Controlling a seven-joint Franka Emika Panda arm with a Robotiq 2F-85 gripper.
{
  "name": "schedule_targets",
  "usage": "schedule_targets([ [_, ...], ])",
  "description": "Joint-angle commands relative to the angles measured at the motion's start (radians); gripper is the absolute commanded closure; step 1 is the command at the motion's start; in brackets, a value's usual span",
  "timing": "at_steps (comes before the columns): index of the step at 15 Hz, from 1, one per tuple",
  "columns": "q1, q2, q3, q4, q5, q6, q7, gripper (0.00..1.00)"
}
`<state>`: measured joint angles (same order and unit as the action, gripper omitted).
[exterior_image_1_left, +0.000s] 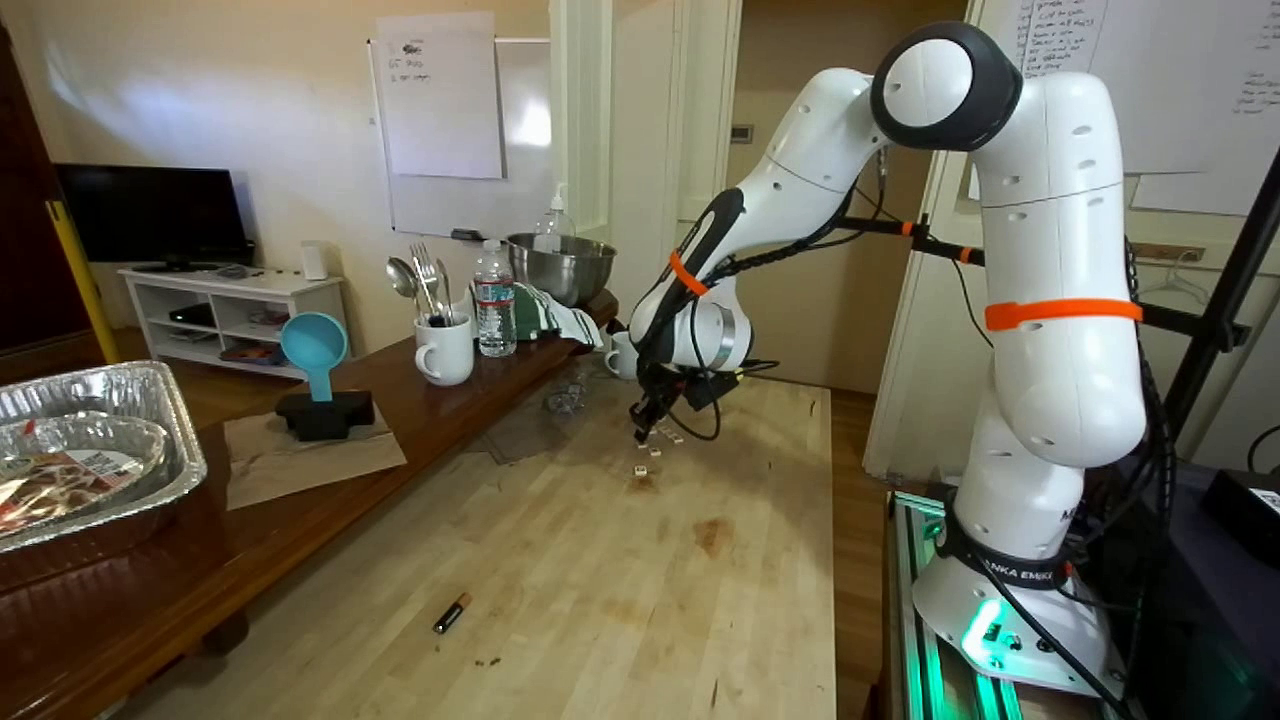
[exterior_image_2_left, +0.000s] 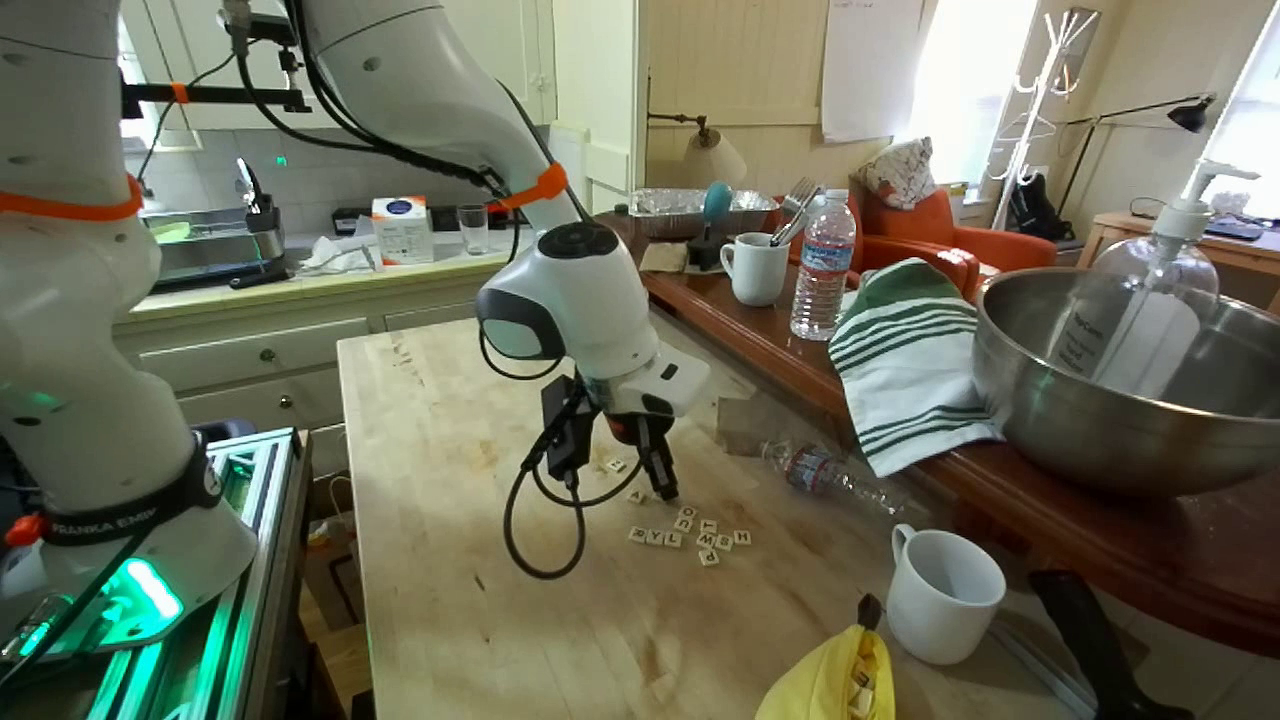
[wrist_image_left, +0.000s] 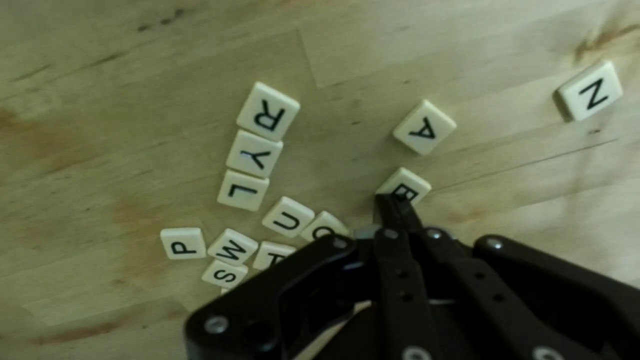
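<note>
The end effector (wrist_image_left: 394, 201) — closed, empty — partly hides the B tile (wrist_image_left: 404, 183) (A tile (wrist_image_left: 425, 128) nearby).

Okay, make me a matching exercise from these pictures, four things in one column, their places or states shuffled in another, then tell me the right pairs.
1. Y tile
2. gripper
3. N tile
4. B tile

a. rightmost tile in the wrist view
b. nearest the fingertips in the wrist view
c. between the R tile and the L tile
d. jaws together

Pairs: 1-c, 2-d, 3-a, 4-b
</note>
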<state>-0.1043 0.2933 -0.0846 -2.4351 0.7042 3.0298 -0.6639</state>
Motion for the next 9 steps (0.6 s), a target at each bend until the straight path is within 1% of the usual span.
schedule_targets([
  [1,0.05,0.031,-0.016,-0.015,0.004,0.027,0.102,1.0],
  [6,0.123,0.015,-0.08,-0.043,-0.029,0.0,0.248,1.0],
  [9,0.159,-0.001,-0.099,-0.061,-0.026,-0.008,0.301,1.0],
])
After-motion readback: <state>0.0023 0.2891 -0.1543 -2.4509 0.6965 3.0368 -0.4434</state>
